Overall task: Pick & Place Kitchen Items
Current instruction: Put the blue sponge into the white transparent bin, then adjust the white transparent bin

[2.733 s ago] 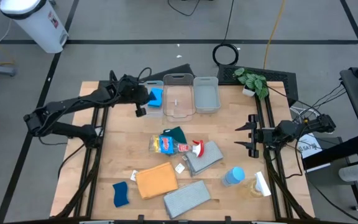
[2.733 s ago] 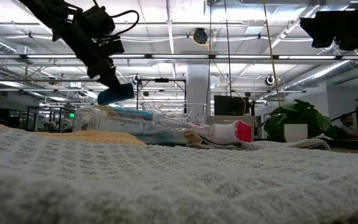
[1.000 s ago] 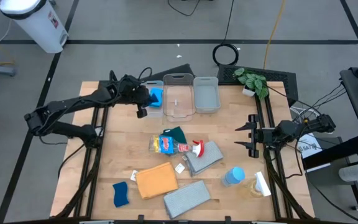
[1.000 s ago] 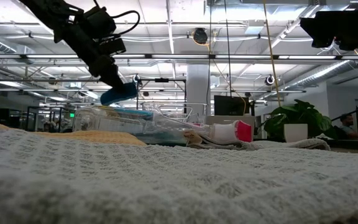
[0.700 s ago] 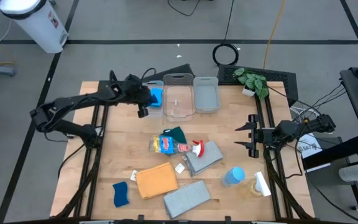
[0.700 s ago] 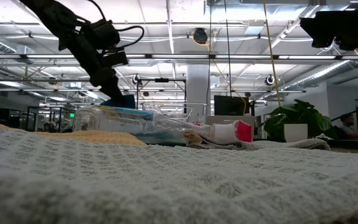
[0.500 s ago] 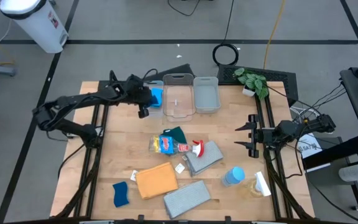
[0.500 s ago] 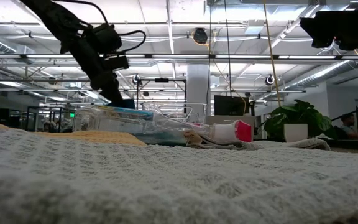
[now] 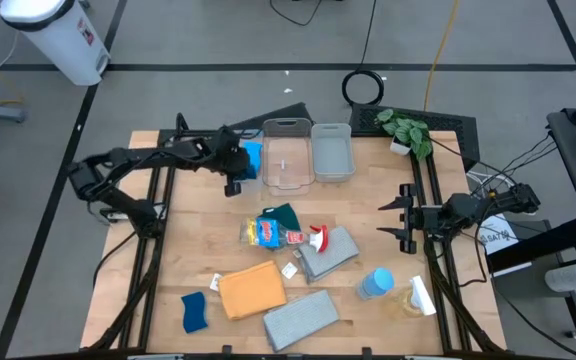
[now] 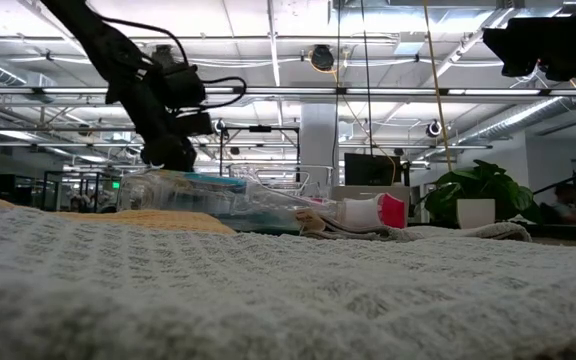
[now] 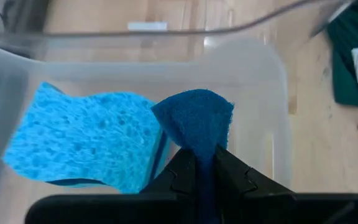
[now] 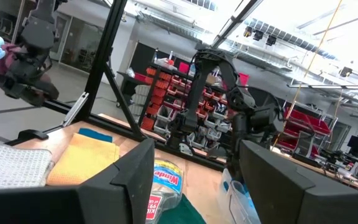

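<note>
While my left gripper (image 11: 201, 163) pinches one blue sponge (image 11: 194, 118) by its edge, it hangs inside the left bin (image 11: 272, 124) over a second sponge (image 11: 86, 140). It looks soft and light. A third sponge (image 9: 195, 312) lies on the table (image 9: 188, 230). My right gripper (image 9: 400, 217) waits apart, spread wide.

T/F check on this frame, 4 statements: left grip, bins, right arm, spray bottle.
1. The left gripper is shut on a dark blue sponge. True.
2. The bin under it is empty. False: a light blue sponge already lies inside.
3. The right gripper holds the orange cloth. False: it waits open at the table's right edge; the cloth lies on the table.
4. The red-topped spray bottle lies on its side mid-table. True.
</note>
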You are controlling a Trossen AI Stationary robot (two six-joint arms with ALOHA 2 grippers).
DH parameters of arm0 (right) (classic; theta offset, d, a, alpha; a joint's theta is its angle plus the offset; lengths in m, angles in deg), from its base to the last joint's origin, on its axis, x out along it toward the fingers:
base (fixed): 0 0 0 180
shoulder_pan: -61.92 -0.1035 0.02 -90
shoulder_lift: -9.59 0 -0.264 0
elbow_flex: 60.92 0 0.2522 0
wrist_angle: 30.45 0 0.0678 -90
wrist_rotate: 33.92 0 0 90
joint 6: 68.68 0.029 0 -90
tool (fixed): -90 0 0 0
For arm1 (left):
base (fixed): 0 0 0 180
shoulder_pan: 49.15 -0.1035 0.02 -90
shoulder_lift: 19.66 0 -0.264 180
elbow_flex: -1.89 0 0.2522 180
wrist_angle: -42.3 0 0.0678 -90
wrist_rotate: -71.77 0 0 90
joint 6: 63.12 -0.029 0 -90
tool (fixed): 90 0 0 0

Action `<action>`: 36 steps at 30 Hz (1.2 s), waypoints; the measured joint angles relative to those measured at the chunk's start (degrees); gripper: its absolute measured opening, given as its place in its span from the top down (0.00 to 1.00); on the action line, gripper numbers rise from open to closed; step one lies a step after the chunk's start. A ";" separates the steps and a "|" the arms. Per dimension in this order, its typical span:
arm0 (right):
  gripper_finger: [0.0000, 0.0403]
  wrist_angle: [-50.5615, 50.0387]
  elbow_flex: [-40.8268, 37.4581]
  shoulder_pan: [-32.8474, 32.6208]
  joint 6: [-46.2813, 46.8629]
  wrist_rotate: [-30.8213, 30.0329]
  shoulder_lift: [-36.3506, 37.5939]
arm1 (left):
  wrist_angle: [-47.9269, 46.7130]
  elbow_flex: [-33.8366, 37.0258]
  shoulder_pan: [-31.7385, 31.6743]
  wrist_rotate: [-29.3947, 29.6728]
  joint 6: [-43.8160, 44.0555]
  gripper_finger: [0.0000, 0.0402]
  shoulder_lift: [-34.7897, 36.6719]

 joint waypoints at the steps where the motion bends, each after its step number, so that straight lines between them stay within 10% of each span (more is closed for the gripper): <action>1: 0.49 -0.02 0.00 0.02 0.01 0.00 -0.02 | 0.06 0.00 0.01 0.00 0.00 0.92 -0.56; 11: 0.49 0.00 0.00 0.02 0.02 0.00 -0.02 | 3.43 -0.02 1.01 2.06 1.18 0.91 -3.04; 25: 0.49 -0.01 0.02 0.01 0.02 0.00 -0.02 | 6.05 -0.02 5.30 11.72 5.72 0.46 -3.07; 36: 0.49 -0.02 0.02 0.01 0.02 0.00 -0.02 | 5.79 -2.25 7.02 18.51 8.15 0.35 -3.13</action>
